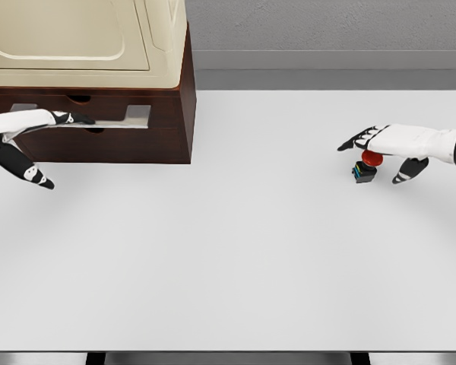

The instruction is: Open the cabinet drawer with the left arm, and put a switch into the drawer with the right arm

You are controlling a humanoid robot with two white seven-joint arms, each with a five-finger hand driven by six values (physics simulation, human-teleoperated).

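Upper left: our left hand (38, 125), fingers extended into the drawer (99, 122) slot for pulling. Right: right hand (387, 148), uncurled, hovers over the switch (366, 167), ungrasped.

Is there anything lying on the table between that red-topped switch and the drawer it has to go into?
Nothing visible. The switch sits under the right hand at the table's right side; the drawer is in the cabinet at far left, where the left hand reaches. Bare tabletop lies between.

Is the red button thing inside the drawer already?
No, the switch sits on the white table under the right hand, far from the cabinet.
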